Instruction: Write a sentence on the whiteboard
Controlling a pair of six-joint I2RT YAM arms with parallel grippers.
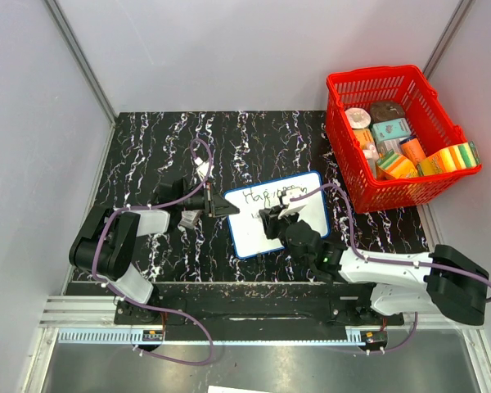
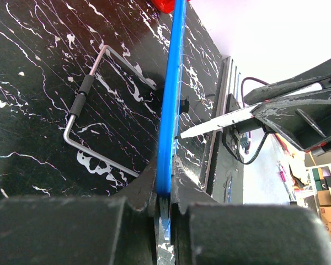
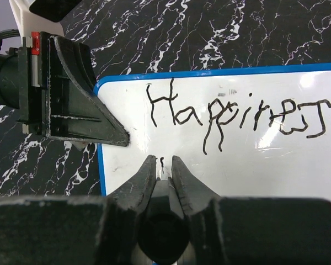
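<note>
The whiteboard [image 2: 172, 83] is pinched by its blue rim in my left gripper [image 2: 163, 190], fingers pressed tight. My right gripper [image 3: 163, 161] is clamped on a marker [image 3: 163, 193], its tip just under the sentence [image 3: 231, 113], which reads "Happiness". The board is held above the black marbled table [image 1: 147, 147], in front of both arms, just left of the red basket [image 1: 393, 192].

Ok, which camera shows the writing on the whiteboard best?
Right wrist view: the sentence sits large, "Happiness" legible. Top external shows it tiny, barely readable; left wrist sees the whiteboard edge-on, no writing.
</note>
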